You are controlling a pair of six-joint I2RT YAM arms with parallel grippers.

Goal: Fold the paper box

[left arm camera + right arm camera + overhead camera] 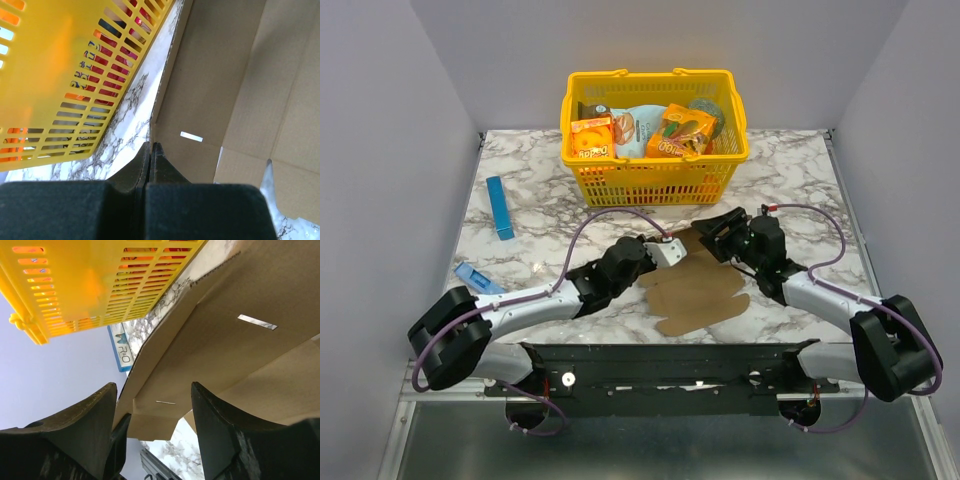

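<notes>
The paper box [700, 292] is a flat brown notched cardboard sheet on the marble table in front of the yellow basket. Its far part is lifted off the table between the two grippers. My left gripper [677, 244] is at the sheet's far left edge. In the left wrist view its jaws [151, 146] are closed, with the edge of the cardboard [225, 85] running in between them. My right gripper [716, 238] is at the sheet's far right side. In the right wrist view it [152, 392] is open, and the raised cardboard [225, 350] lies just beyond its fingertips.
The yellow basket [655, 180] with orange snack boxes stands just behind the grippers; it also shows in the left wrist view [50, 75] and the right wrist view [100, 280]. A slim blue box [500, 207] lies at the left. A small blue item [478, 278] lies by the left arm.
</notes>
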